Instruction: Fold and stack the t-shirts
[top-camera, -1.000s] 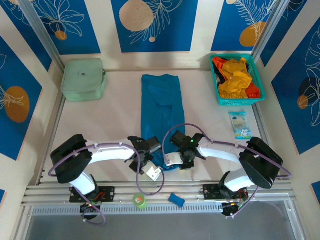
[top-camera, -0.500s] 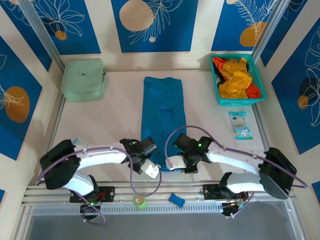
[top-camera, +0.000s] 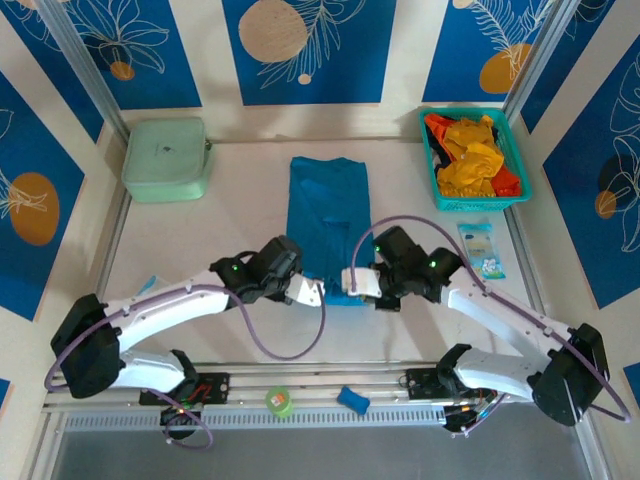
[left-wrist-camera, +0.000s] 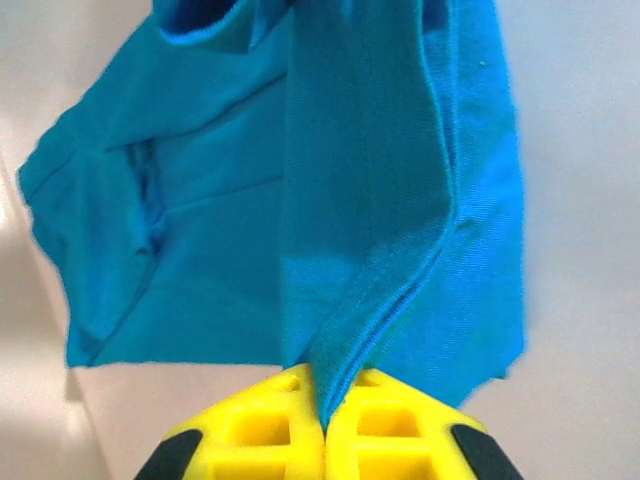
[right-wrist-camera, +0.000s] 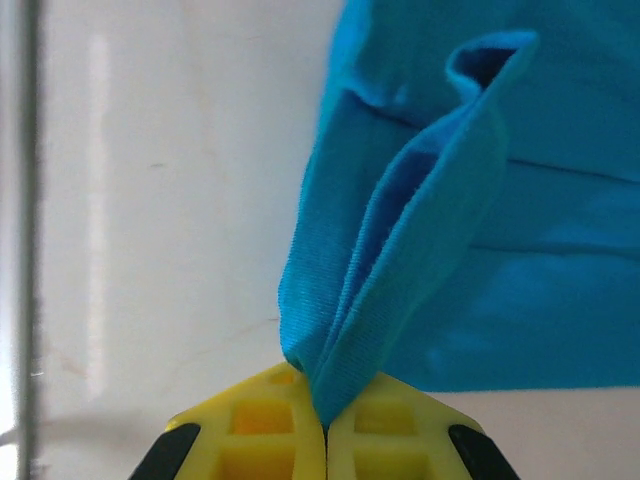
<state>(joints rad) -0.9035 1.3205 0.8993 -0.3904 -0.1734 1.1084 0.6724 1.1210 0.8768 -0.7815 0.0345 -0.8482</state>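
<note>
Blue t-shirt (top-camera: 328, 195): wrist views show hem pinched between yellow fingers (left-wrist-camera: 262, 432)

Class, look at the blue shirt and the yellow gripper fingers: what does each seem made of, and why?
Blue shirt: soft matte knit cloth, perhaps cotton; fine weave, stitched hem and limp folds show. Fingers: hard yellow plastic, likely moulded, slight sheen; rigid walls around square pockets.

The blue t-shirt (left-wrist-camera: 380, 200) is soft, matt cloth in a fine knit with stitched hems. The yellow fingers (left-wrist-camera: 262, 432) are smooth plastic with a slight gloss. The worktop (right-wrist-camera: 150, 200) is pale, smooth and faintly shiny. The basket (top-camera: 480, 205) at its far right corner is teal plastic.
</note>
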